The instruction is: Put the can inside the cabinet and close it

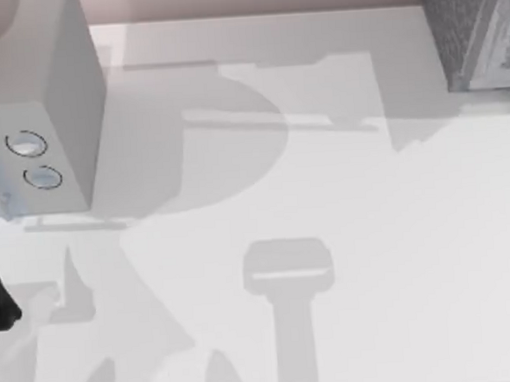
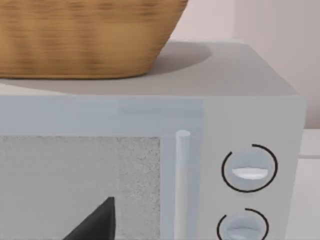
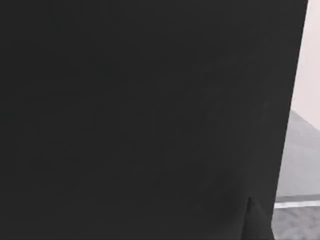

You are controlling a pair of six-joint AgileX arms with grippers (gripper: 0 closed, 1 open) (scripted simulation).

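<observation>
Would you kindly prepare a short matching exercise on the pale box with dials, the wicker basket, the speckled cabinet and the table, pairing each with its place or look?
Things:
1. pale grey box with two dials
2. woven basket
3. cabinet
4. table

Descriptions:
A. tan, resting on top of the pale box
B. white surface crossed by grey shadows
C. at the top view's left edge
D. dark speckled, at the top view's upper right corner

Pairs: 1-C, 2-A, 3-D, 4-B

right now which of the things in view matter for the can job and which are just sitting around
For the job:
- cabinet, dark speckled box at the table's far right

Just there:
- pale grey microwave-like box with two round dials, far left
- wicker basket on top of that box
</observation>
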